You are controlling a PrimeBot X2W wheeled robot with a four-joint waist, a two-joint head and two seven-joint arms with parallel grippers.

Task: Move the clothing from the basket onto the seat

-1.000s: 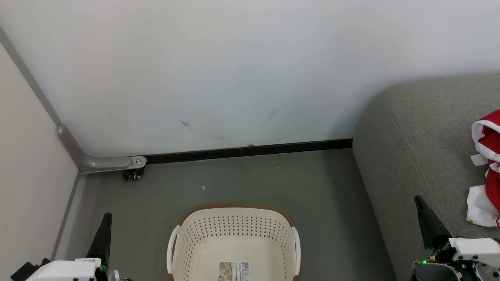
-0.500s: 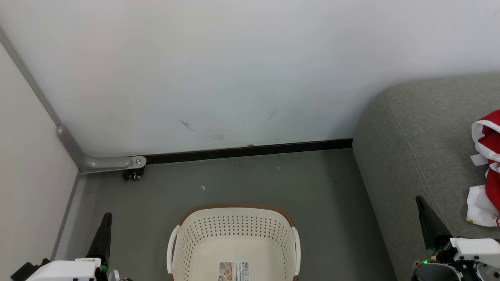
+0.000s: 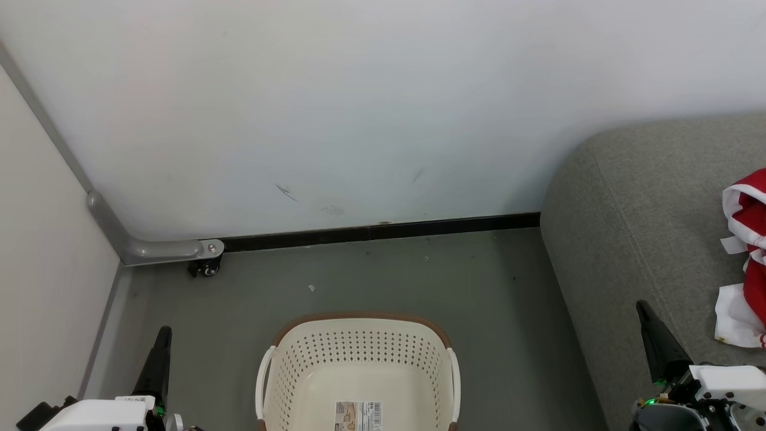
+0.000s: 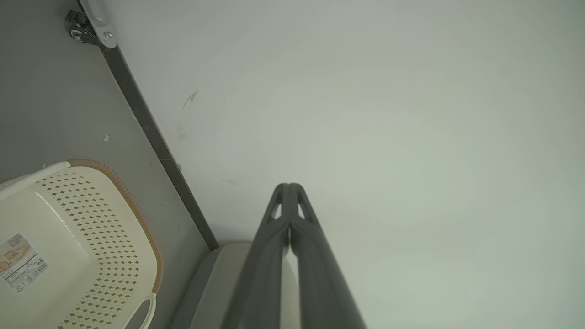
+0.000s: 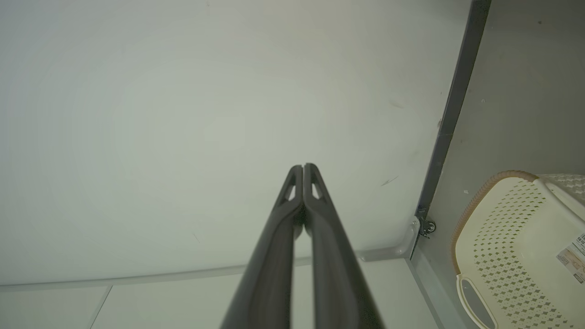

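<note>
The cream basket [image 3: 359, 371] stands on the grey floor at the bottom middle of the head view, with just a paper label [image 3: 358, 415] on its bottom. Red and white clothing [image 3: 747, 263] lies on the grey seat [image 3: 646, 227] at the right edge. My left gripper [image 3: 164, 333] rests shut at the lower left, beside the basket. My right gripper [image 3: 641, 306] rests shut at the lower right, over the seat's front edge and left of the clothing. In the wrist views the left gripper [image 4: 288, 186] and right gripper [image 5: 303, 166] point at the pale wall with fingertips together, and the basket [image 4: 77, 246] [image 5: 516, 246] lies off to one side.
A pale wall with a dark baseboard [image 3: 383, 230] closes the space behind the basket. A grey metal bracket with a small caster [image 3: 206, 266] sits at the left corner, against a side panel [image 3: 42, 269]. Bare floor [image 3: 502, 311] separates basket and seat.
</note>
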